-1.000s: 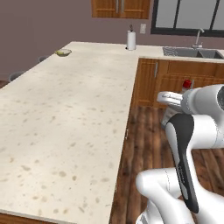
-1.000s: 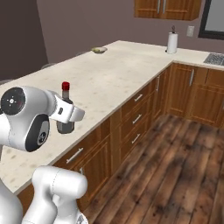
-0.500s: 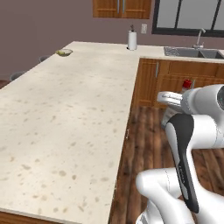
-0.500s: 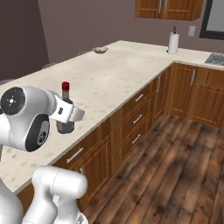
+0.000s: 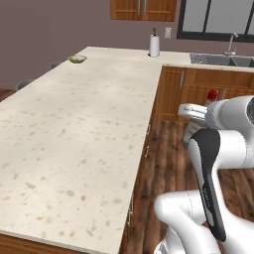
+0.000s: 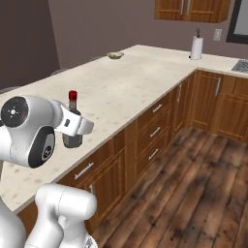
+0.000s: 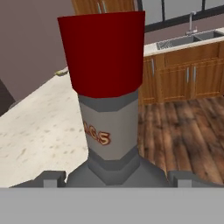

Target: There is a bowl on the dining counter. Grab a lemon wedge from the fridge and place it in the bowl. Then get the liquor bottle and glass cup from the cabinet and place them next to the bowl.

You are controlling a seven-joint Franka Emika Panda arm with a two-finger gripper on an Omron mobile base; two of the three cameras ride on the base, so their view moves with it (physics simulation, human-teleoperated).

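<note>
The step in hand looks like the carrying of the liquor bottle (image 6: 72,121) toward the bowl (image 6: 115,55), with the lemon part of the task judged already dealt with or at least not the present concern. In the right base view the bottle stands upright at the left of the frame, its red cap above the white hand, its dark body partly hidden behind the gripper (image 6: 73,131). In the hand view the bottle's red cap and grey neck with a printed label rise through the centre of the frame, just above the two grey finger tips at the bottom.

The jaws stand wide, one on each side of the bottle's broad body, and they appear to be clasping it; actual contact of the pads lies below what the hand view shows, so the grip is a judgement from how the bottle sits between them.

The bowl is small and far off, at the upper middle of the right base view and the upper left of the left base view, on the dining counter (image 5: 74,129) near its far edge. A paper towel roll (image 5: 154,45) stands further right at the back.

The next move calls for reaching or driving toward that far end and setting the bottle upright beside the bowl, not in it
</note>
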